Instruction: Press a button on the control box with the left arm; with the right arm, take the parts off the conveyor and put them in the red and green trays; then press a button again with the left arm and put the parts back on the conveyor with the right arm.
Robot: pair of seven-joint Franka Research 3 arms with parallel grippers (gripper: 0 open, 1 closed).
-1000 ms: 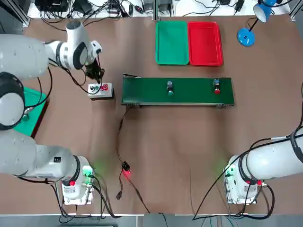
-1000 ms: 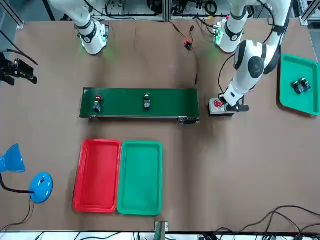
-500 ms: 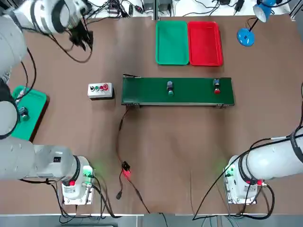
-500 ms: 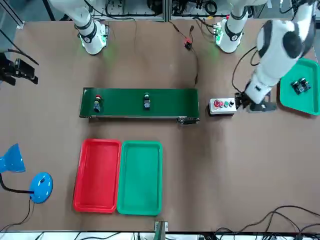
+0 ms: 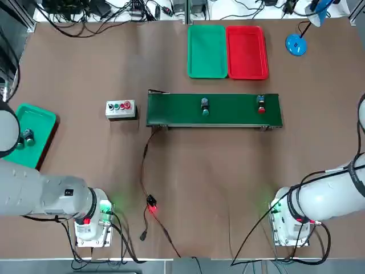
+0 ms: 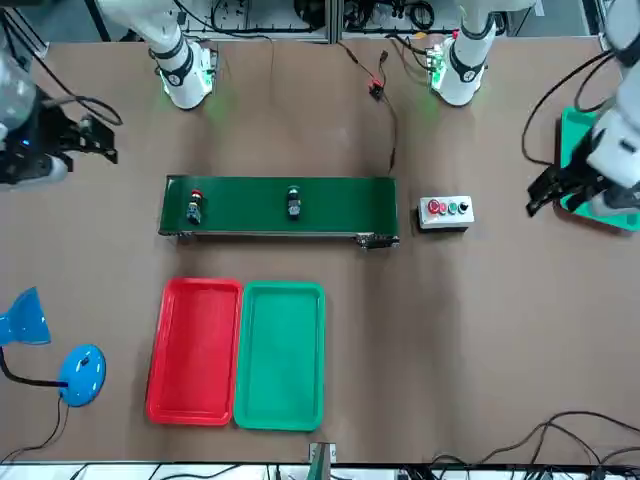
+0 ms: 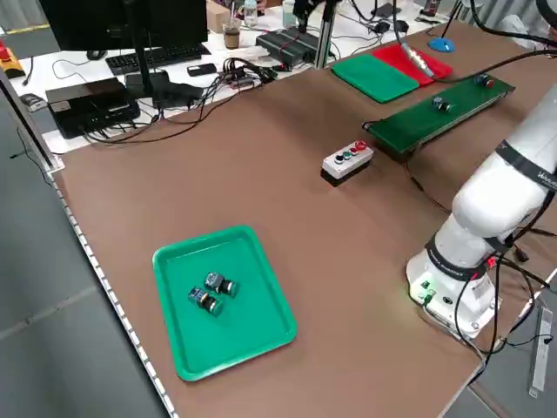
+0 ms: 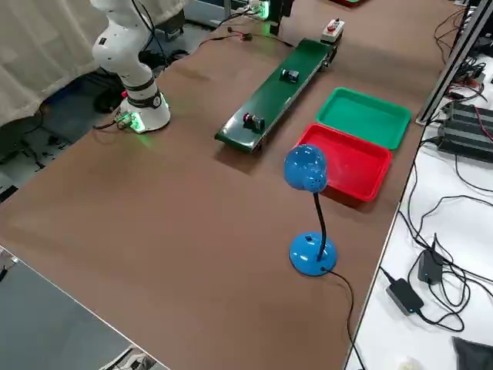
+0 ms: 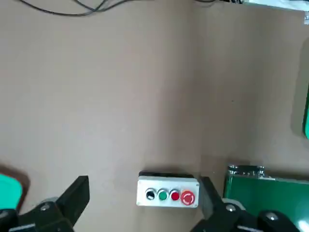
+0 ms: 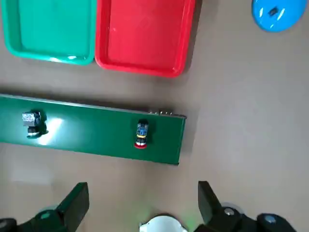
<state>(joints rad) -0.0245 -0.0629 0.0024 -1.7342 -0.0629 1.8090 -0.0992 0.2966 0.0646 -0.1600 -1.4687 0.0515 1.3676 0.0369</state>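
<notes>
The grey control box (image 5: 121,108) with its row of buttons stands just left of the green conveyor (image 5: 214,117). Two small parts ride the belt, one near the middle (image 5: 205,105) and one toward the right end (image 5: 261,104). The green tray (image 5: 207,68) and red tray (image 5: 247,71) lie bare behind the conveyor. My left gripper (image 6: 548,190) hangs open, high and well off to my left of the box, over the edge of a side tray; its wrist view shows the box (image 9: 167,191) far below. My right gripper (image 10: 141,189) is open, high above the table in front of the conveyor (image 10: 91,130).
A second green tray (image 5: 34,120) at the table's left edge holds two small parts (image 7: 209,292). A blue desk lamp (image 5: 296,43) stands at the far right corner. A black cable with a red light (image 5: 151,206) trails from the conveyor toward me.
My left gripper lifted off the control box, swung away to my left and opened. The right arm has moved in slightly from the table's right edge.
</notes>
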